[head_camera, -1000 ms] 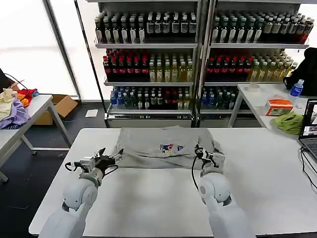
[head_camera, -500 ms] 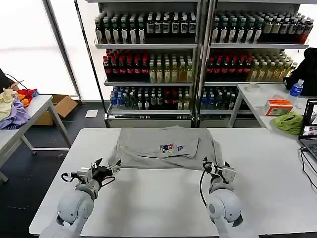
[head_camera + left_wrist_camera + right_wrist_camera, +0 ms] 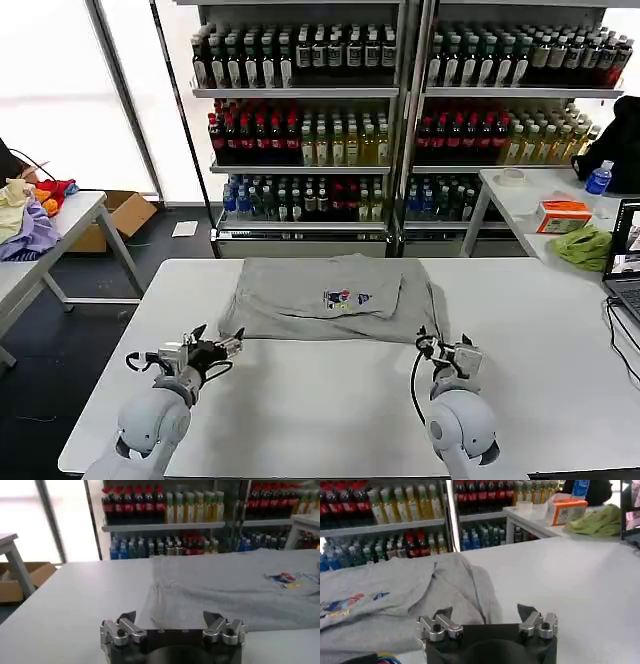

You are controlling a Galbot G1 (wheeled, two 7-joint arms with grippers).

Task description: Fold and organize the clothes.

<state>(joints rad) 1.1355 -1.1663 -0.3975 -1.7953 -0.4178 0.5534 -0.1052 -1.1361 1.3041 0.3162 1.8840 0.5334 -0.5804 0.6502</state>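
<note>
The clothes are a light grey T-shirt lying folded into a wide band at the far middle of the white table, its small multicoloured print facing up. My left gripper is open, just off the shirt's near left corner and clear of the cloth. On the other side, my right gripper is open near the shirt's near right corner, holding nothing. The left wrist view has the shirt beyond the open left gripper. Seen from the right wrist, the shirt's bunched edge lies ahead of the open right gripper.
A second table at the right back carries a lime-green cloth, an orange box and a laptop. Coloured garments lie on a table at the far left. Shelves of bottles stand behind.
Both grippers have drawn back from the shirt's near edge toward me and now sit apart from the cloth. The shirt lies flatter along its near edge.
</note>
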